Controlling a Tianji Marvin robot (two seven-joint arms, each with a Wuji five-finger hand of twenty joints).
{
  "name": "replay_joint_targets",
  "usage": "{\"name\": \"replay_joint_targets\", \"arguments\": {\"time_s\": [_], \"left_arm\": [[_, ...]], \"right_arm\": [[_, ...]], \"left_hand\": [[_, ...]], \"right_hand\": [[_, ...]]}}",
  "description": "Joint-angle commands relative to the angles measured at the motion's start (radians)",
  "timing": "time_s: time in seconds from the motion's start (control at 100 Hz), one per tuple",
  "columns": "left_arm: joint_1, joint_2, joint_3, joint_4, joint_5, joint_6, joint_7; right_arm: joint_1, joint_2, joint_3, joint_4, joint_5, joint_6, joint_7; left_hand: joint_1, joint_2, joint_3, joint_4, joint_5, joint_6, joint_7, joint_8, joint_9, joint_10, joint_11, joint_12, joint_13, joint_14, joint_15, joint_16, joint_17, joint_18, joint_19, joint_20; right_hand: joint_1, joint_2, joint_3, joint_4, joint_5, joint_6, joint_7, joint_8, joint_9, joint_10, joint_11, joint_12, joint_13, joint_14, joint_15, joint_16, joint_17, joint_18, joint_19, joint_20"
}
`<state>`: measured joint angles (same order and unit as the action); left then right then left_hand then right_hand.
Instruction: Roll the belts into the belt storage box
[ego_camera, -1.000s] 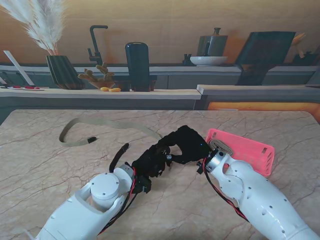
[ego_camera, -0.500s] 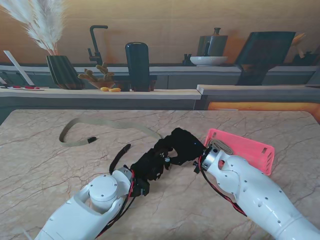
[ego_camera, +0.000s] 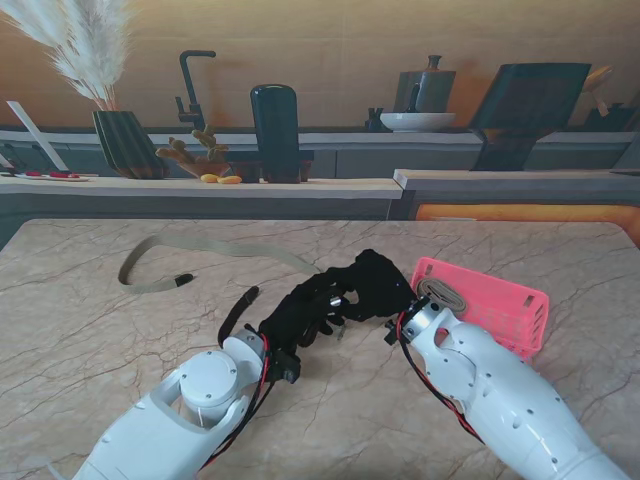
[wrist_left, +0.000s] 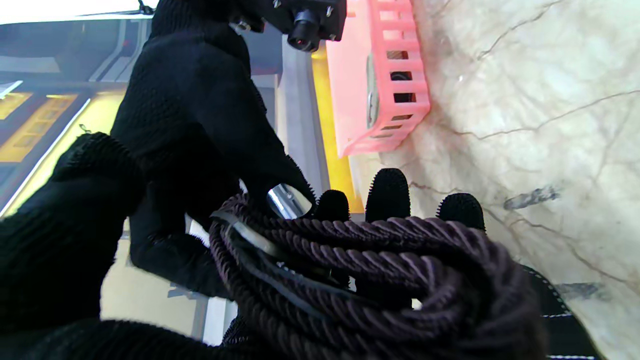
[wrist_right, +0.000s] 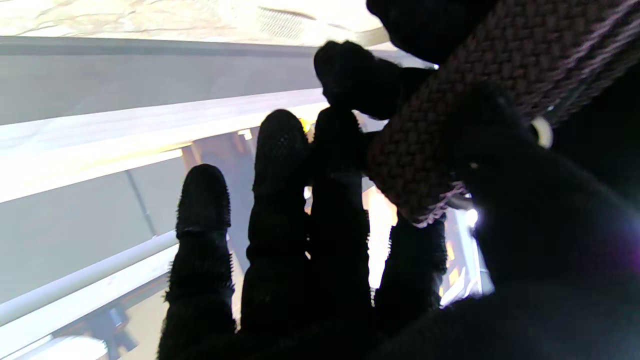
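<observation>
A dark braided belt (wrist_left: 380, 280) is coiled in my left hand (ego_camera: 298, 322), whose fingers (wrist_left: 389, 192) curl around the roll; its metal buckle (wrist_left: 286, 200) shows at the coil's edge. That hand's thumb is raised off the table to the left. My right hand (ego_camera: 377, 284) presses against the same coil, with the belt's end (wrist_right: 450, 115) lying between its thumb and fingers (wrist_right: 280, 165). To the right lies the pink belt storage box (ego_camera: 505, 300), with one rolled belt (ego_camera: 446, 292) inside. A beige belt (ego_camera: 215, 250) lies unrolled farther from me on the left.
The marble table (ego_camera: 90, 330) ends at a counter ledge (ego_camera: 200, 188) behind. On that counter stand a vase with plumes (ego_camera: 125, 140), a dark cylinder (ego_camera: 275, 130) and a bowl (ego_camera: 418, 120). The pink box (wrist_left: 380, 75) sits to the right of the joined hands.
Both hands stayed together on the dark coil and turned it slightly. The right wrist shifted a little to the left, and the left hand's fingers reached a bit farther from me.
</observation>
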<state>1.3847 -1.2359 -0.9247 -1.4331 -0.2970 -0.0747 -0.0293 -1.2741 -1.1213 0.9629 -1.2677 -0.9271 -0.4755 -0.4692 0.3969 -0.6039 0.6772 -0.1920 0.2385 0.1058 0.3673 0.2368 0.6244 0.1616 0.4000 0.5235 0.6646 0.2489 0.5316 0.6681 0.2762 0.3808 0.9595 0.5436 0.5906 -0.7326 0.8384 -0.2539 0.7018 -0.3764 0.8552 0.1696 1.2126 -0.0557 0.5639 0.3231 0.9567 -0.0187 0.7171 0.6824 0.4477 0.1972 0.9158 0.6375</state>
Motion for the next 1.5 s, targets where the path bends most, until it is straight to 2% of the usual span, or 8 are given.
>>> {"name": "replay_joint_targets", "arguments": {"time_s": [0.0, 0.25, 0.47, 0.63, 1.04, 1.18, 1.35, 1.49], "left_arm": [[0.011, -0.008, -0.007, -0.020, -0.001, 0.002, 0.014], [0.026, -0.011, -0.031, -0.032, 0.040, 0.018, 0.060], [0.035, -0.018, -0.043, -0.030, 0.068, 0.038, 0.106], [0.046, -0.023, -0.041, -0.043, 0.114, 0.042, 0.157], [0.075, -0.006, -0.063, -0.085, 0.376, 0.062, 0.246], [0.079, -0.005, -0.056, -0.098, 0.406, 0.065, 0.261], [0.073, -0.010, -0.024, -0.106, 0.440, 0.086, 0.281], [0.060, -0.019, 0.001, -0.094, 0.405, 0.078, 0.281]], "right_arm": [[-0.018, -0.008, 0.019, -0.022, 0.022, 0.015, -0.009], [-0.067, -0.014, 0.089, -0.080, -0.007, 0.109, -0.100], [-0.094, -0.015, 0.133, -0.124, -0.054, 0.164, -0.186], [-0.098, -0.017, 0.141, -0.135, -0.071, 0.190, -0.229], [-0.127, -0.017, 0.190, -0.180, -0.083, 0.198, -0.248], [-0.127, -0.019, 0.189, -0.181, -0.076, 0.198, -0.243], [-0.116, -0.031, 0.163, -0.167, -0.035, 0.203, -0.240], [-0.106, -0.047, 0.137, -0.156, 0.018, 0.206, -0.232]], "left_hand": [[0.011, 0.021, -0.038, 0.038, 0.038, -0.053, -0.027, -0.005, -0.036, -0.010, -0.037, -0.026, -0.033, -0.002, -0.039, -0.026, -0.023, 0.018, -0.024, 0.021], [0.042, 0.047, -0.094, 0.058, 0.073, -0.052, -0.020, 0.006, -0.072, 0.003, -0.096, -0.088, -0.093, -0.001, -0.131, -0.093, -0.050, 0.016, -0.091, -0.009], [0.054, 0.049, -0.107, 0.066, 0.070, -0.042, -0.030, 0.009, -0.117, 0.011, -0.128, -0.125, -0.159, 0.004, -0.192, -0.139, -0.084, 0.008, -0.134, -0.040], [0.113, 0.051, -0.082, 0.081, 0.045, -0.023, -0.021, 0.017, -0.139, 0.006, -0.114, -0.124, -0.174, 0.001, -0.184, -0.142, -0.098, 0.009, -0.122, -0.040], [0.180, 0.060, -0.057, 0.092, 0.001, -0.006, 0.007, 0.022, -0.164, -0.004, -0.068, -0.109, -0.196, -0.012, -0.150, -0.128, -0.132, -0.004, -0.080, -0.022], [0.210, 0.066, -0.046, 0.095, -0.010, 0.001, 0.015, 0.024, -0.167, -0.001, -0.052, -0.095, -0.199, -0.013, -0.137, -0.121, -0.133, -0.009, -0.072, -0.019], [0.231, 0.097, -0.056, 0.097, -0.034, 0.044, 0.009, 0.020, -0.192, 0.033, -0.052, -0.098, -0.220, -0.007, -0.127, -0.118, -0.143, -0.008, -0.062, -0.020], [0.215, 0.131, -0.102, 0.098, -0.057, 0.058, -0.014, 0.005, -0.215, 0.043, -0.062, -0.118, -0.243, -0.009, -0.129, -0.127, -0.158, -0.017, -0.064, -0.031]], "right_hand": [[0.068, 0.107, 0.086, 0.016, 0.144, -0.057, 0.233, 0.048, 0.036, -0.004, 0.024, 0.017, 0.012, -0.010, 0.007, 0.013, -0.004, 0.014, 0.031, 0.005], [0.087, 0.110, 0.074, 0.036, 0.138, -0.023, 0.230, 0.052, 0.030, 0.017, 0.034, 0.014, 0.015, 0.006, 0.010, 0.008, -0.008, 0.028, 0.043, 0.001], [0.103, 0.115, 0.059, 0.049, 0.133, -0.001, 0.227, 0.048, 0.024, 0.032, 0.047, 0.003, 0.008, 0.020, 0.026, 0.008, -0.015, 0.036, 0.063, -0.005], [0.113, 0.110, 0.052, 0.060, 0.133, 0.021, 0.228, 0.042, 0.024, 0.046, 0.063, -0.007, 0.010, 0.028, 0.046, 0.008, -0.018, 0.042, 0.080, -0.012], [0.120, 0.106, 0.051, 0.070, 0.138, 0.035, 0.230, 0.037, 0.020, 0.055, 0.082, -0.017, 0.006, 0.036, 0.062, 0.006, -0.025, 0.046, 0.095, -0.026], [0.122, 0.105, 0.052, 0.072, 0.139, 0.040, 0.230, 0.037, 0.021, 0.059, 0.086, -0.018, 0.006, 0.038, 0.065, 0.006, -0.026, 0.047, 0.097, -0.029], [0.120, 0.106, 0.052, 0.073, 0.139, 0.039, 0.228, 0.037, 0.020, 0.056, 0.087, -0.020, 0.006, 0.035, 0.068, 0.005, -0.027, 0.048, 0.099, -0.033], [0.119, 0.107, 0.051, 0.073, 0.138, 0.038, 0.228, 0.038, 0.019, 0.055, 0.088, -0.022, 0.005, 0.034, 0.068, 0.004, -0.027, 0.045, 0.100, -0.035]]}}
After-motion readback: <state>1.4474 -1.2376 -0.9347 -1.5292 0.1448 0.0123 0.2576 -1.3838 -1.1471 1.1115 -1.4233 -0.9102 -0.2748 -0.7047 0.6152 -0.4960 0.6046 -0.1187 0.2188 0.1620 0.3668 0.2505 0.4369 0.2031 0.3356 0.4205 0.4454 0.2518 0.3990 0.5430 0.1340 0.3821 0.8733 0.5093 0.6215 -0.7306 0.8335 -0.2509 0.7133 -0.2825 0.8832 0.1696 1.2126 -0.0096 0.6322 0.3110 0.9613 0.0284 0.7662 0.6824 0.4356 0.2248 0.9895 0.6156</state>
